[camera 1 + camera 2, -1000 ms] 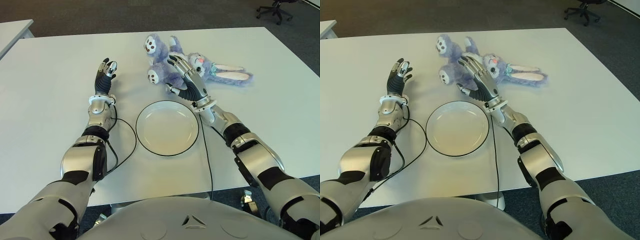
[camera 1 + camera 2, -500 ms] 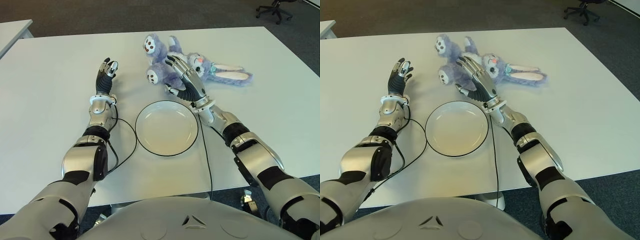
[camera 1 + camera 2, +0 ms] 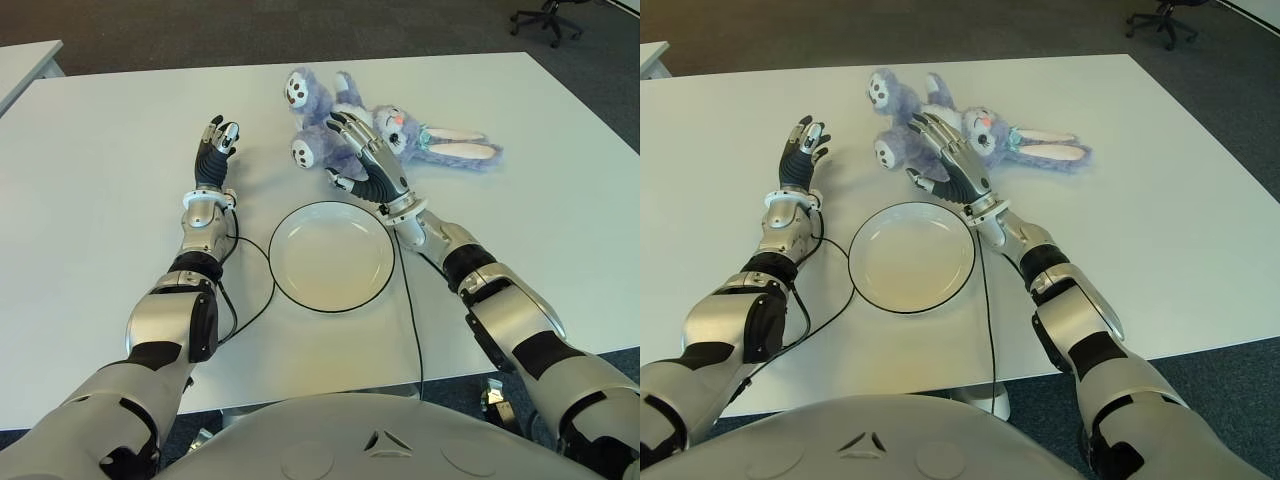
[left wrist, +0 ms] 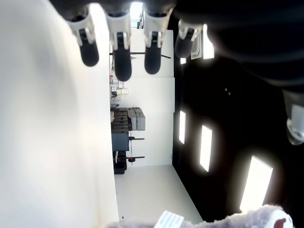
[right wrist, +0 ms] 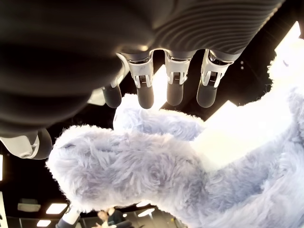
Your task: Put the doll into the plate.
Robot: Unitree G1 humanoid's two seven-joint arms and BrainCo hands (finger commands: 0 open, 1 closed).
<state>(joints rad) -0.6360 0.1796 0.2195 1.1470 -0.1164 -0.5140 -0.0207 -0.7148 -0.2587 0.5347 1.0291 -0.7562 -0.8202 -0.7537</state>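
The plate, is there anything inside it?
Nothing shows inside the plate. The doll lies on the table beyond it, with the right robot hand open over its legs.

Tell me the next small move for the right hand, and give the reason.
Probably lower the right hand a little and close its fingers around the doll. They are spread just over its plush body with nothing in their grasp, and the doll lies on the table beyond the plate. The left hand shows left of the doll.
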